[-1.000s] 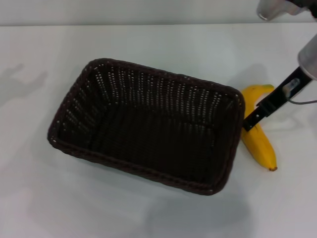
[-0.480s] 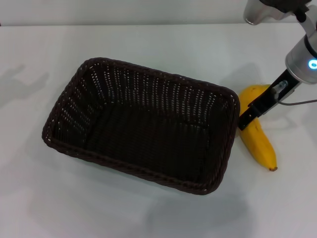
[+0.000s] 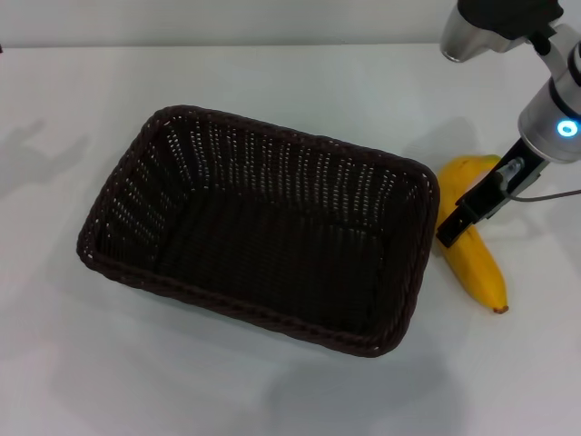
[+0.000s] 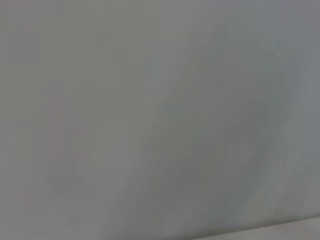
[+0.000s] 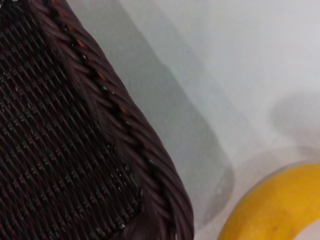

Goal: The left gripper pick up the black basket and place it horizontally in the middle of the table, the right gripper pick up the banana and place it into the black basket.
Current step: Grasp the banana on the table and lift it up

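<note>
Woven dark wicker basket (image 3: 259, 232), rectangular with braided rim, sits mid tabletop (image 3: 272, 82), smooth and white. Curved yellow banana (image 3: 477, 259) lies just beside its right end. Right gripper (image 3: 454, 229) over banana; finger state unclear. Left gripper unseen.

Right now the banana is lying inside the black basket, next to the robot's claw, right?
Not quite. The head view shows the banana lying on the table just outside the black basket, next to the right claw.
</note>
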